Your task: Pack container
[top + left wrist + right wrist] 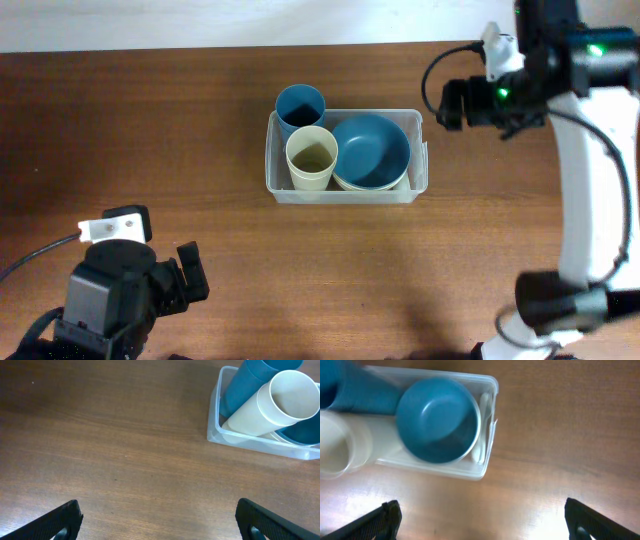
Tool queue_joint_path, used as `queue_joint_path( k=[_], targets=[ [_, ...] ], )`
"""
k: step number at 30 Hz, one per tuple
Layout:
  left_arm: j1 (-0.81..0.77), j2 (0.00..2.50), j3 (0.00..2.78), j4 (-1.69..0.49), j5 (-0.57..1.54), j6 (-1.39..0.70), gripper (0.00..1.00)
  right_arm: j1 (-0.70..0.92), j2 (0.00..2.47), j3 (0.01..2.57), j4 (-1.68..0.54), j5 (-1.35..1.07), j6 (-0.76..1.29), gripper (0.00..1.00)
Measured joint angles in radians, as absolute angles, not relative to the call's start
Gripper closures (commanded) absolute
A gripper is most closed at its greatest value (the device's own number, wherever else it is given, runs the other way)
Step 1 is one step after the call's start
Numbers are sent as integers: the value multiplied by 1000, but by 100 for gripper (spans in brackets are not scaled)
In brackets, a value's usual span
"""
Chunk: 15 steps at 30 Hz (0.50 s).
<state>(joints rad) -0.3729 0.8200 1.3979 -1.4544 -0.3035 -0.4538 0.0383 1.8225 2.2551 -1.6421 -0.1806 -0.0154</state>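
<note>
Left claw point(157, 521) and right claw point(480, 519) are held wide; the cream cup point(312, 158) could be toppled if the container point(345, 195) is bumped.

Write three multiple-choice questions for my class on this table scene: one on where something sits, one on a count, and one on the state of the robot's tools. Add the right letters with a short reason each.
1. Where in the container does the blue bowl sit?
A) at its right end
B) at its left end
C) outside it

2. How many cups stand in the container?
A) one
B) two
C) four

3. What state are the left tool and the right tool in?
A) both shut on cups
B) left open, right shut on the bowl
C) both open and empty

Answers:
1 A: the overhead view shows the bowl filling the right end, beside the cups.
2 B: a blue cup and a cream cup stand side by side.
3 C: each wrist view shows its tool spread wide, holding nothing.
</note>
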Motion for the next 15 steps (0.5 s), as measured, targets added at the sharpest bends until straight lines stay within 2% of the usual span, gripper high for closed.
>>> queue_joint_path(
  k=[15],
  targets=[
    [-373,820,1398,-1454,-303,-454,0,312,1517,2255,-1692,-193,-39,1]
  ],
)
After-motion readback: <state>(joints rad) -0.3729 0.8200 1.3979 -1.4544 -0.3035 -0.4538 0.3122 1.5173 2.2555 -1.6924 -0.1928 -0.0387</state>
